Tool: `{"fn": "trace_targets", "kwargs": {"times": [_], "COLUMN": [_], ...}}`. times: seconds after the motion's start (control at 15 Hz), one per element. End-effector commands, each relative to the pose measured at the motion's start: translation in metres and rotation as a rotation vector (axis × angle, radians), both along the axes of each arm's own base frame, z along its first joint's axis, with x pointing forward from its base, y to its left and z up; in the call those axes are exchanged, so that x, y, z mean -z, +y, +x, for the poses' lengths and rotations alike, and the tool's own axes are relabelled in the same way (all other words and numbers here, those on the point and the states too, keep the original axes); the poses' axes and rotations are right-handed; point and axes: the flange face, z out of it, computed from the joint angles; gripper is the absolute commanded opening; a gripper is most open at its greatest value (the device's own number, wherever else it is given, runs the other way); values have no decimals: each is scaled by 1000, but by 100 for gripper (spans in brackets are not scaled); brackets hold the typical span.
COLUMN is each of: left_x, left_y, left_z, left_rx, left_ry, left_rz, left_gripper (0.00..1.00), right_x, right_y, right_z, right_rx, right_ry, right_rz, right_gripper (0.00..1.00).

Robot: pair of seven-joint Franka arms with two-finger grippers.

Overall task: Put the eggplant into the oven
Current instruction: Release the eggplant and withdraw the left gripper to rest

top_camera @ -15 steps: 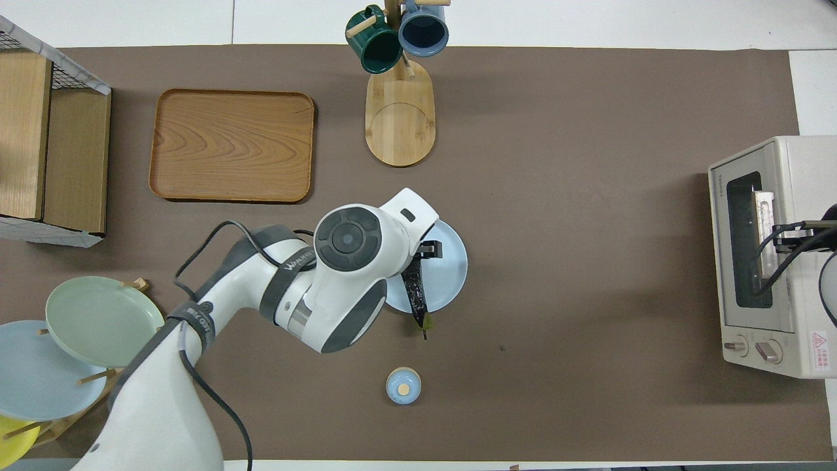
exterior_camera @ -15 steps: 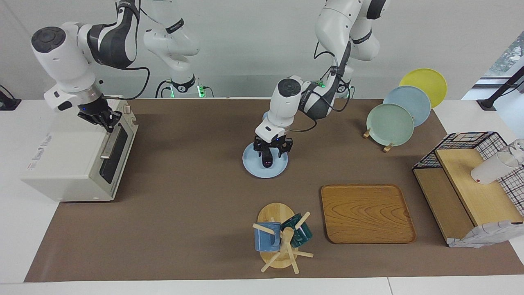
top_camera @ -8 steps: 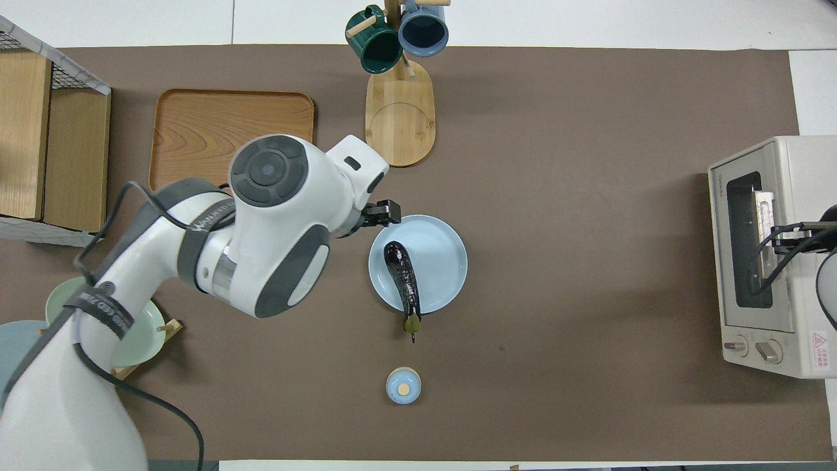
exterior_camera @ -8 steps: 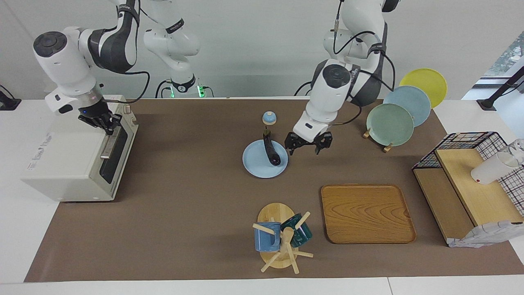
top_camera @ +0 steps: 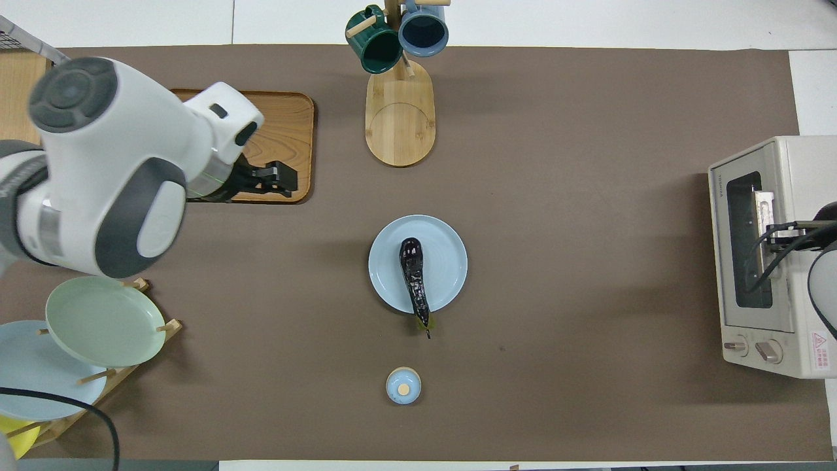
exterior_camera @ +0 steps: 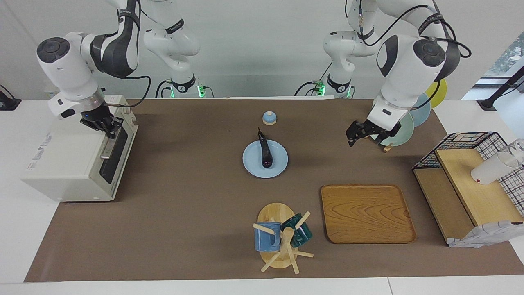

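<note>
Eggplant (exterior_camera: 265, 152) lies on a plate (exterior_camera: 254, 168) mid-counter; the oven (exterior_camera: 73, 157) sits at the right arm's end, a tray (exterior_camera: 366, 213) farther out.

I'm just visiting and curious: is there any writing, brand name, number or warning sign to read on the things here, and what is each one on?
"TOSHIBA": small grey letters on the oven front, below its door's glass; only just legible.
Red warning triangle sticker with fine print, beside the oven's knobs: too small to read.
Dark lettering on the oven's top, in the facing view: too blurred to read.
Nothing readable elsewhere.
</note>
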Motion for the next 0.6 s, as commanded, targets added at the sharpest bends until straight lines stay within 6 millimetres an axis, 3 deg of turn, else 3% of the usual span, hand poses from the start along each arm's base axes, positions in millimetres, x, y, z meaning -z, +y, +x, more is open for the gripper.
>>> {"fn": "trace_targets", "kwargs": {"times": [0.0,0.27,0.33,0.53], "left_x": [-23,-19,-15,-20], "left_y": [14,20,20,17], "left_z": [-23,-43,-45,-40], "left_rx": [-3,6,26,38], "left_ry": [38,74,71,51], "left_rz": [36,74,73,66], "left_gripper": [100,100,100,100], "right_x": [15,38,48,66], "right_y": [-2,14,28,38], "right_z": [0,4,8,19], "right_rx": [17,-21,-42,-53], "right_ry": [8,-43,-48,-71], "right_rz": [-4,-3,6,24], "right_gripper": [0,0,0,0]}}
